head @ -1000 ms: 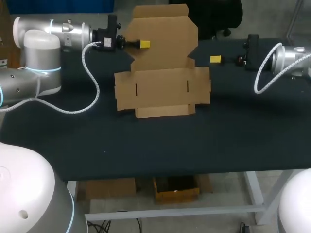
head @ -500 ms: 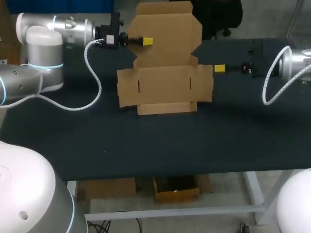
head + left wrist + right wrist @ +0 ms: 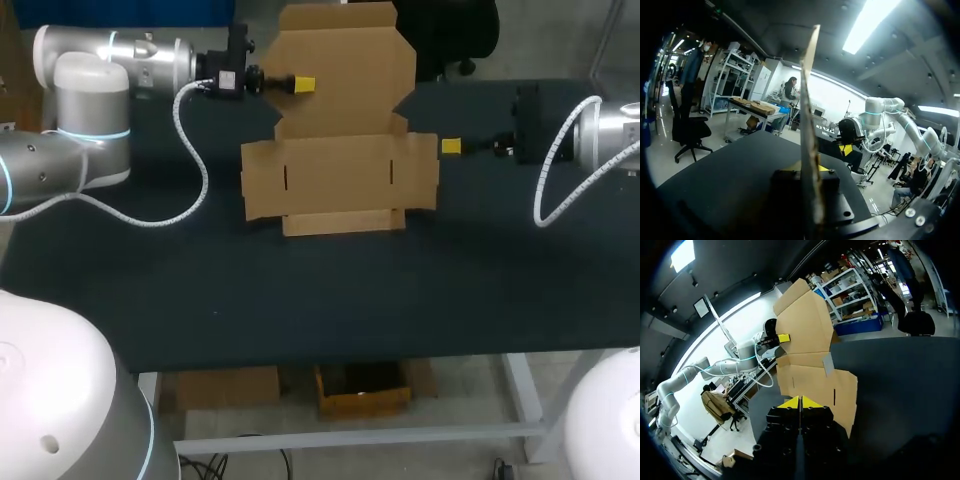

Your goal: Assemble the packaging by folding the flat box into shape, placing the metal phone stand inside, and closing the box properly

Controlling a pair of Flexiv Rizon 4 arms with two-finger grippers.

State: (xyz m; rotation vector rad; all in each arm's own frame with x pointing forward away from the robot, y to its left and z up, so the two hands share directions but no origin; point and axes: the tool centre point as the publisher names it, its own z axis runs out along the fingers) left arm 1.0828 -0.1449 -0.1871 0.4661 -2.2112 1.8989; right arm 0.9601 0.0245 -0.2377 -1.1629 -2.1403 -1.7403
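While the whole box [image 3: 340,180] is held up off the counter [image 3: 300,300], folding has barely begun by my reading: the side and front flaps are still unfolded. Nearest, well to the near side of both hands, a broad dark stretch of counter runs from below the front flap to the near edge, the best room for working. Further in, the right hand [image 3: 452,146] hangs just beside the box's right flap, fingers together on nothing, tips aimed at the flap's edge; whether they touch it I cannot tell. Furthest back, the left hand [image 3: 300,84] is clamped on the far panel near its left edge, and its wrist view shows the cardboard running up between its fingers. Behind that hand the counter's far edge is close, so I judge there is less room there than in front. No stand shows in any view; raising the walls, loading and closing are all left to do
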